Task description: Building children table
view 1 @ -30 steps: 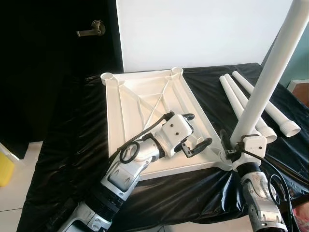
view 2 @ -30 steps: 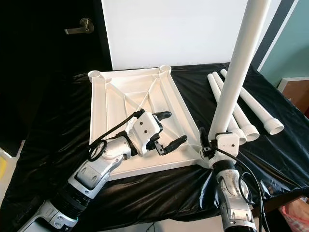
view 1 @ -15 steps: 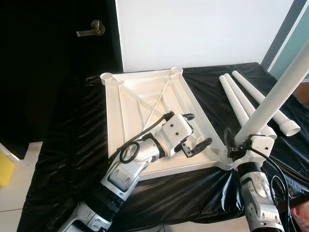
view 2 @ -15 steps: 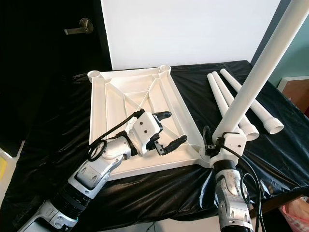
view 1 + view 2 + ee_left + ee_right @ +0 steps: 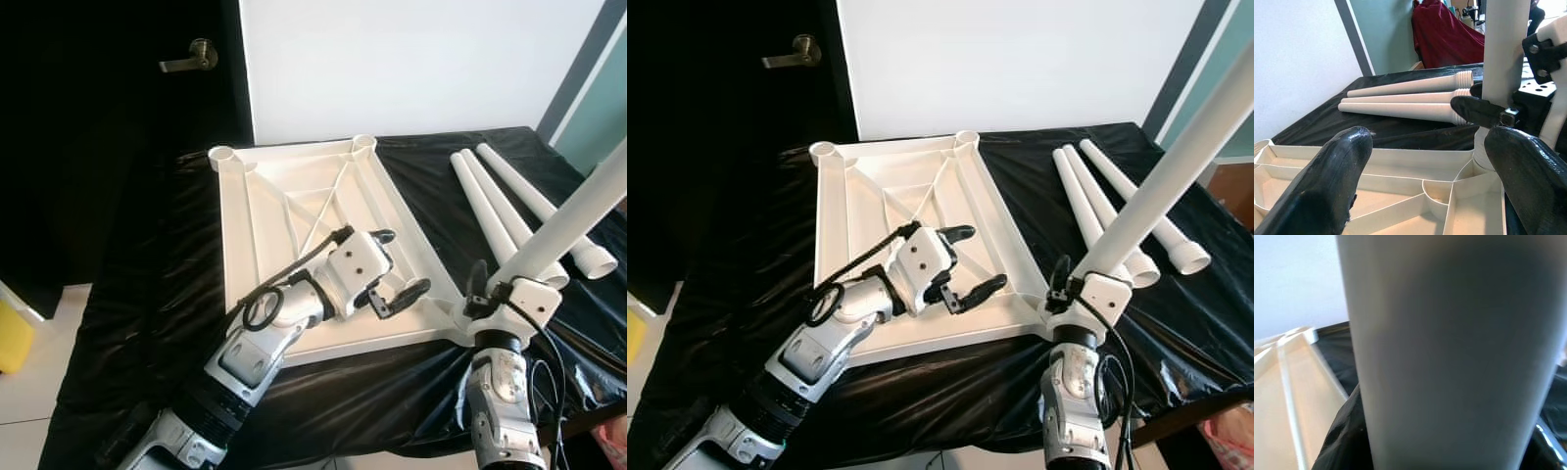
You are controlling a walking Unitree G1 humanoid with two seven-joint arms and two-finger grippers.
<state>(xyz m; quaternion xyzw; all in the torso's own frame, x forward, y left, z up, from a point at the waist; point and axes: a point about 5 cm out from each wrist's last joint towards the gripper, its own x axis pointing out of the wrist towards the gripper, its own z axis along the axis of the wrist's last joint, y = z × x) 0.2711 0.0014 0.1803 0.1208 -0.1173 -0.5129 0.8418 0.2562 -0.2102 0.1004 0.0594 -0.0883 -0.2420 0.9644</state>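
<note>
A white table top (image 5: 284, 196) lies upside down on the black-covered table. My left gripper (image 5: 405, 261) hovers open just over its front right part, nothing between the fingers (image 5: 1342, 171). My right gripper (image 5: 495, 297) is shut on a long white leg (image 5: 578, 215) near its lower end. That leg leans up and to the right, its foot at the top's front right corner socket (image 5: 458, 328). The left wrist view has the same leg (image 5: 1506, 49) standing close ahead. In the right wrist view the leg (image 5: 1449, 357) sits very close to the lens.
Three spare white legs (image 5: 500, 211) lie side by side on the black sheet (image 5: 137, 294) at the right. A dark door with a handle (image 5: 191, 61) stands back left beside a white wall. The table's front edge runs just below the top.
The leg in my right gripper has tipped from nearly upright to leaning far right, the wrist turning with it. The left arm has held still. The camera shifted slightly.
</note>
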